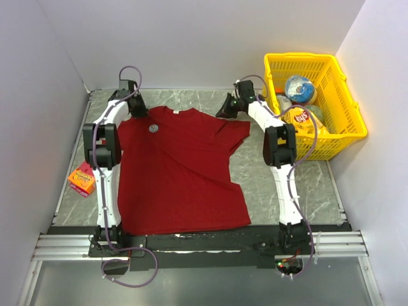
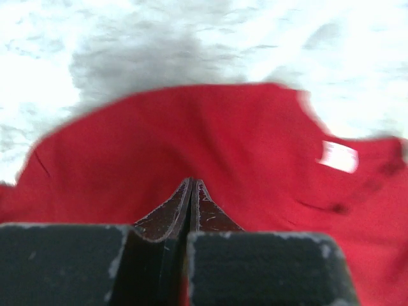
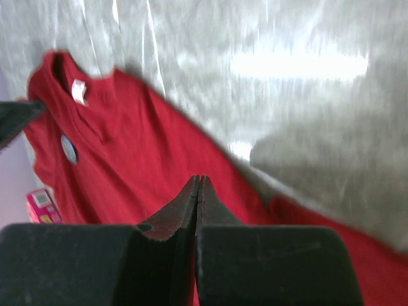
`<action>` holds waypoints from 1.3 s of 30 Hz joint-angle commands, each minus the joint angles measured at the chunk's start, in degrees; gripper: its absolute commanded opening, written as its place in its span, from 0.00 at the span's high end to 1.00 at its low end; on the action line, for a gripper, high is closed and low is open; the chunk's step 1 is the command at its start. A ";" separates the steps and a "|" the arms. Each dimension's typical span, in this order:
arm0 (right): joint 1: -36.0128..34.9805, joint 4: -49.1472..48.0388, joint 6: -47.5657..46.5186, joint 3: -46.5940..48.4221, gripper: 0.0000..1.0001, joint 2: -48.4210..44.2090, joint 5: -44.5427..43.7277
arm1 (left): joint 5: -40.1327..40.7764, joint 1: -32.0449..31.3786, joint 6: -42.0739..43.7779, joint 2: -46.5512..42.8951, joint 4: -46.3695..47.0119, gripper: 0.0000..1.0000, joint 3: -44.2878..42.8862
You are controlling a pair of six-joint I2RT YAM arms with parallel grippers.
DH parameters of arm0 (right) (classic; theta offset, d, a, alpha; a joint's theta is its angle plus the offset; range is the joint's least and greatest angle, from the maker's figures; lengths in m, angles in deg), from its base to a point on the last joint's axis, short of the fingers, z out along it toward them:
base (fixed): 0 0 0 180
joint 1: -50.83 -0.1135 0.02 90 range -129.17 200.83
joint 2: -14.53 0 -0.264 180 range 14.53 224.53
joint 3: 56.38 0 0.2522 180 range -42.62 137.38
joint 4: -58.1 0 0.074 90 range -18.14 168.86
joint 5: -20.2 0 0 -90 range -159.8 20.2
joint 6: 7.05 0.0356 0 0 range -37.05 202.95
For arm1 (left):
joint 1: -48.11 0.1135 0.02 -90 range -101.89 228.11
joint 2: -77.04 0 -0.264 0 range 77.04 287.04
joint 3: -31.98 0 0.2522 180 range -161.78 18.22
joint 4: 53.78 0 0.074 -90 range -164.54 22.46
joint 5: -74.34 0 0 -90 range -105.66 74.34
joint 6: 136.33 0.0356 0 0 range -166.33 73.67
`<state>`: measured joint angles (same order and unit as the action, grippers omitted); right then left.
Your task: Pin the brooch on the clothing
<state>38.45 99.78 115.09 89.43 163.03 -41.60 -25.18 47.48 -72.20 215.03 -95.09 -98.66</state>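
The clothing (image 1: pixel 178 172), a dark-red T-shirt, lies spread flat between the two arms, neck to the far side. The brooch (image 1: pixel 153 128), a tiny whitish disc, sits on its chest just left of the collar and also shows as the brooch (image 3: pixel 69 148) in the right wrist view. My left gripper (image 1: pixel 140 113) is shut and empty at the shirt's left shoulder; its tips (image 2: pixel 192 182) hover over red cloth (image 2: pixel 191 140), with the white neck label (image 2: pixel 338 156) to the right. My right gripper (image 1: pixel 222 112) is shut and empty by the right sleeve; its tips (image 3: pixel 199 178) are over the clothing's (image 3: pixel 140 166) edge.
A yellow basket (image 1: pixel 299 57) with a chips bag (image 1: pixel 299 118) and other items stands at the far right. An orange-and-pink packet (image 1: pixel 83 179) lies left of the left arm on the grey table (image 1: pixel 306 185). White walls close in the left, back and right.
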 commanded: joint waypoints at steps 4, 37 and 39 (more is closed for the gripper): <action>0.43 -11.75 -6.38 -15.23 1.00 -25.35 -0.44 | -4.72 -8.86 -0.06 -12.58 10.52 0.94 -4.65; 6.93 -13.51 -10.78 -42.31 1.00 -55.61 3.17 | -8.50 -23.63 -11.13 18.01 8.75 0.99 -21.54; 7.20 -13.33 -10.87 -42.49 1.00 -55.69 3.35 | -8.24 -23.55 -11.48 19.15 8.30 0.99 -22.60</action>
<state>44.85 88.35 104.32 47.27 110.25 -39.91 -35.22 24.23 -83.00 231.42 -83.97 -117.92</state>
